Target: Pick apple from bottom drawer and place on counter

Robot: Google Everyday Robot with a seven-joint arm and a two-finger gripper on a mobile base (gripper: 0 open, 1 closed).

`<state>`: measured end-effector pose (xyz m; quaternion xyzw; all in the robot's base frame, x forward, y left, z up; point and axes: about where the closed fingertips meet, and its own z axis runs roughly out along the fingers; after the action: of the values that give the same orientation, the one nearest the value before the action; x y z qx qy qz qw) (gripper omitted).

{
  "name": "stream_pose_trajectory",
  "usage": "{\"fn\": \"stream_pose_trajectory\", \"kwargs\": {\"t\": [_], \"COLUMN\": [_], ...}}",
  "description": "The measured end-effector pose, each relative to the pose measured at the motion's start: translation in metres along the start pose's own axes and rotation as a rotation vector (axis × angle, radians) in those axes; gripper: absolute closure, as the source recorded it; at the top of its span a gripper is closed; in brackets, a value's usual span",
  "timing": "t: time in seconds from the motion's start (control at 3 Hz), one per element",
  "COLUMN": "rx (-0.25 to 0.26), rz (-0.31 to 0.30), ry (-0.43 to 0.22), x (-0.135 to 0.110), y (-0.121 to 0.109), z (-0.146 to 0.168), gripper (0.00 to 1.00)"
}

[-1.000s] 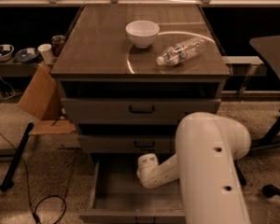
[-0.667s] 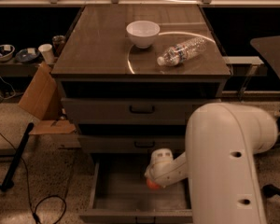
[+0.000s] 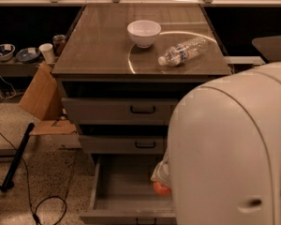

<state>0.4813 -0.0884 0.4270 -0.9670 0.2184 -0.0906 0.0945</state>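
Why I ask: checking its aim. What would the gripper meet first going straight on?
Probably the open grey metal bottom drawer, below the small reddish-orange apple held in the gripper; the pale arm hides much, so depth is uncertain.

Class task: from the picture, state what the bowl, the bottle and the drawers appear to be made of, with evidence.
The bowl: likely glazed ceramic or plastic, white, smooth. The bottle: clear plastic, see-through. The drawers: seemingly painted metal, matte grey. The claw holds the apple above the bottom drawer.

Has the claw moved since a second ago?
Yes. The claw, above the bottom drawer with the apple in its grip, has shifted right, away from beneath the middle drawer's handle.
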Motion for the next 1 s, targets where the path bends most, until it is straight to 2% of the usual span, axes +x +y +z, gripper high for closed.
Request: {"fn": "stream_pose_trajectory", "kwargs": {"t": [0.33,1.0], "rx": [-0.003,-0.080], "rz": [-0.001,-0.015], "ry": [0.023,0.096], "x": [-0.011,-0.025], "y": [0.012,0.059], "z": [-0.051,-0.119], "gripper": [1.00,1.00]}}
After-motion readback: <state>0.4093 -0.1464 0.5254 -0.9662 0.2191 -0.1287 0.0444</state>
